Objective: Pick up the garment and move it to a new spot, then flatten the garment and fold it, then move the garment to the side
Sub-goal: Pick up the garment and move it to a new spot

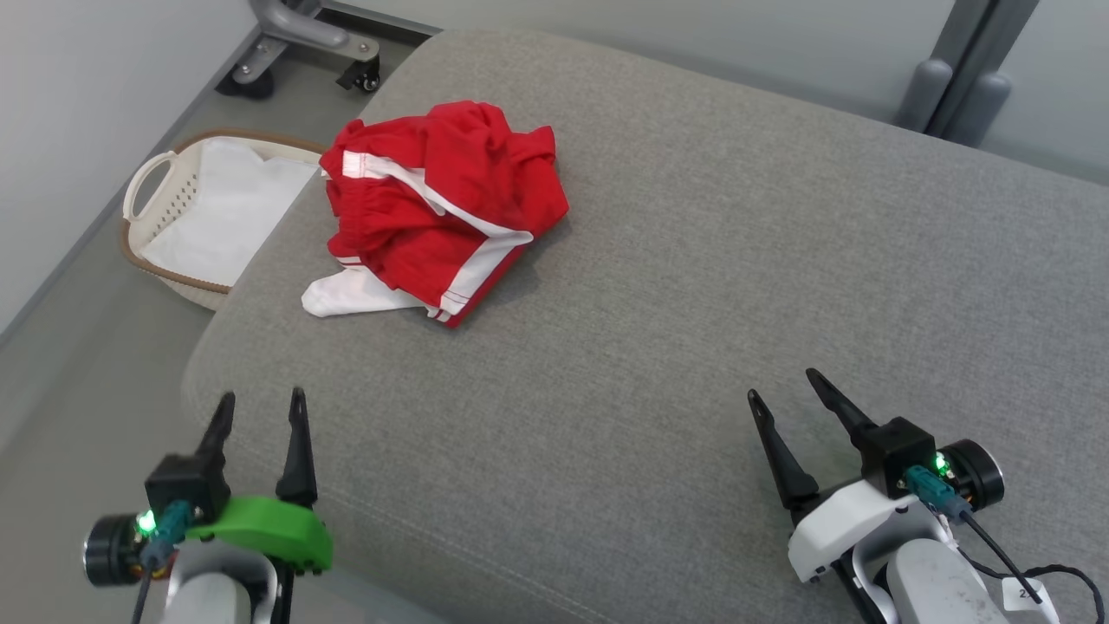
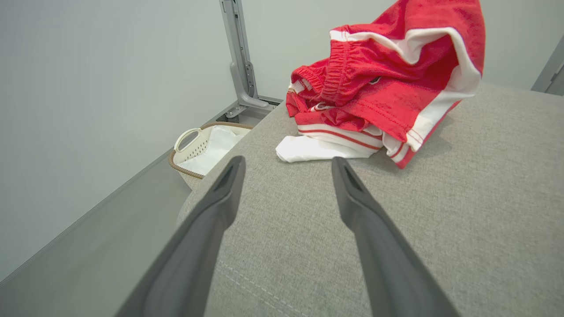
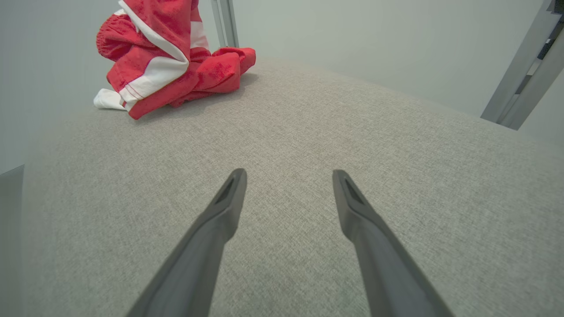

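The garment (image 1: pixel 437 204), red with white panels and red-white trim, lies crumpled in a heap on the far left part of the grey cushion (image 1: pixel 693 303). A white sleeve end pokes out at its near edge. My left gripper (image 1: pixel 262 403) hovers open near the cushion's front left corner, well short of the heap. In the left wrist view the garment (image 2: pixel 379 92) sits just beyond the open left gripper (image 2: pixel 286 165). My right gripper (image 1: pixel 784 384) stands open at the front right, empty. From the right wrist, the garment (image 3: pixel 167 61) lies far off at upper left, past the right gripper (image 3: pixel 288 176).
A cream laundry basket (image 1: pixel 165 182) with white cloth inside stands on the floor left of the cushion, also seen as the basket (image 2: pixel 185 141) from the left wrist. A wheeled grey metal frame base (image 1: pixel 303 48) stands behind it. Grey posts (image 1: pixel 962 87) rise at the back right.
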